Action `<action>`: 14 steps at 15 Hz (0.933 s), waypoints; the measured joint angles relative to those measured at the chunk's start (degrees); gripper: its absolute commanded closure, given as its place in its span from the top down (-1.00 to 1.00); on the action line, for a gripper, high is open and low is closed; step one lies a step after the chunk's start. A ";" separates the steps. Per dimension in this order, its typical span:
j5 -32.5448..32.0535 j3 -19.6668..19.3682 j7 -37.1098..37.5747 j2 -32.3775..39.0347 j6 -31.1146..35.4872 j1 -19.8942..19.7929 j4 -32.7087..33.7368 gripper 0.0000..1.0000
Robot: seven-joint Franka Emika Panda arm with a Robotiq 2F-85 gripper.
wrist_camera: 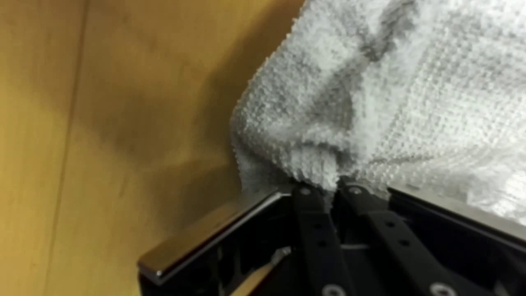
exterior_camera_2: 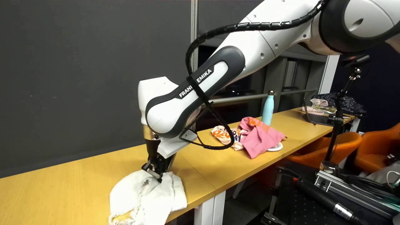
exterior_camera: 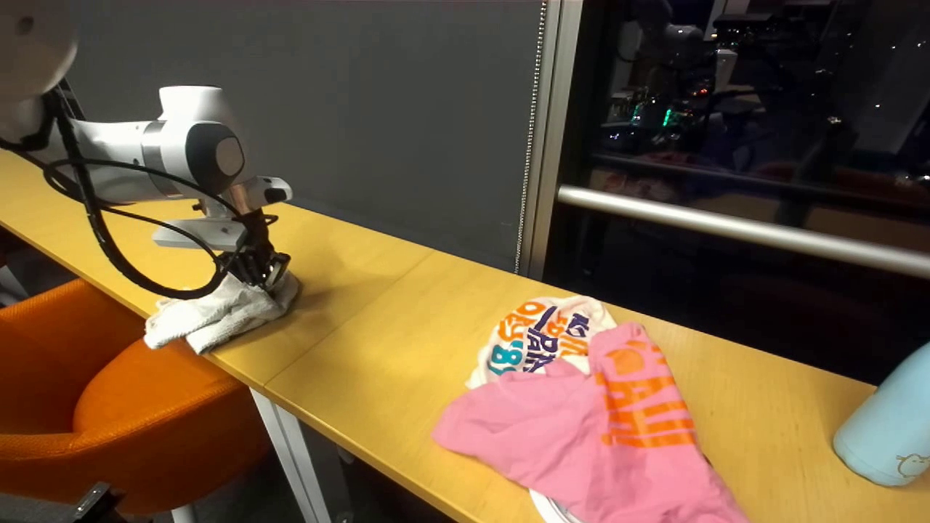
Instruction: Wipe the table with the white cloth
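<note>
The white cloth lies crumpled on the yellow wooden table (exterior_camera: 378, 312) close to its front edge. It shows in both exterior views (exterior_camera: 236, 312) (exterior_camera_2: 159, 200), with part of it over the edge. In the wrist view the cloth (wrist_camera: 427, 98) fills the upper right. My gripper, in both exterior views (exterior_camera: 275, 280) (exterior_camera_2: 159, 178), points down onto the cloth. In the wrist view the gripper's fingertips (wrist_camera: 328, 187) are nearly together with a bunched fold of cloth pinched between them. The cloth's underside and its contact with the table below the fingers are hidden.
A pink cloth (exterior_camera: 581, 436) and a cream cloth with coloured lettering (exterior_camera: 541, 338) lie further along the table. A light blue bottle (exterior_camera: 890, 421) stands beyond them. An orange chair (exterior_camera: 145, 392) is at the front edge. A dark grey panel (exterior_camera: 363, 131) runs along the back.
</note>
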 measured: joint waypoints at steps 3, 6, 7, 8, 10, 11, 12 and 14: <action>0.00 -2.31 0.58 -4.10 2.73 -2.60 -8.06 -0.95; -0.33 -5.44 1.56 -9.11 4.38 -4.22 -16.83 -0.95; -0.72 -6.57 2.23 -10.85 4.92 -4.55 -19.92 -0.95; -1.09 -7.67 3.03 -12.53 5.30 -4.85 -22.94 -0.95; -1.88 -10.06 4.73 -15.99 6.57 -5.17 -29.48 -0.95; -2.42 -11.22 5.81 -17.68 7.31 -5.25 -32.75 -0.95; -3.07 -12.42 6.99 -19.30 8.36 -5.33 -36.19 -0.95; -4.33 -15.12 9.67 -21.28 12.21 -5.68 -42.46 -0.95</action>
